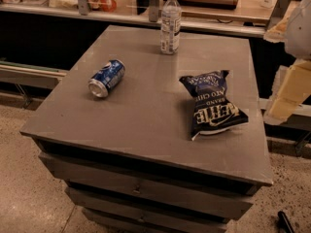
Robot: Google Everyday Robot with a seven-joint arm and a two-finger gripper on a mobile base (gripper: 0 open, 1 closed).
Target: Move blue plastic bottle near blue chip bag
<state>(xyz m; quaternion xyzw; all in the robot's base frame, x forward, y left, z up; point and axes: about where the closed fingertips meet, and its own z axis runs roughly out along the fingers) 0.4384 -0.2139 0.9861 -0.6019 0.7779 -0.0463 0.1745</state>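
Tall blue-labelled plastic bottle stands untouched, far on the grey table, well apart from the crinkled navy chip bag; my pincer hangs right, wide open.

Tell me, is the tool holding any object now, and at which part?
Nothing: the tool hangs at the right edge, apart from the tall clear plastic bottle standing alone.

The bottle stands at the back of the table, near the middle. The can lies on its side on the left, in front of the bottle. The bag lies flat on the right, well apart from both. The gripper hangs past the table's right edge, beside the bag, not touching it.
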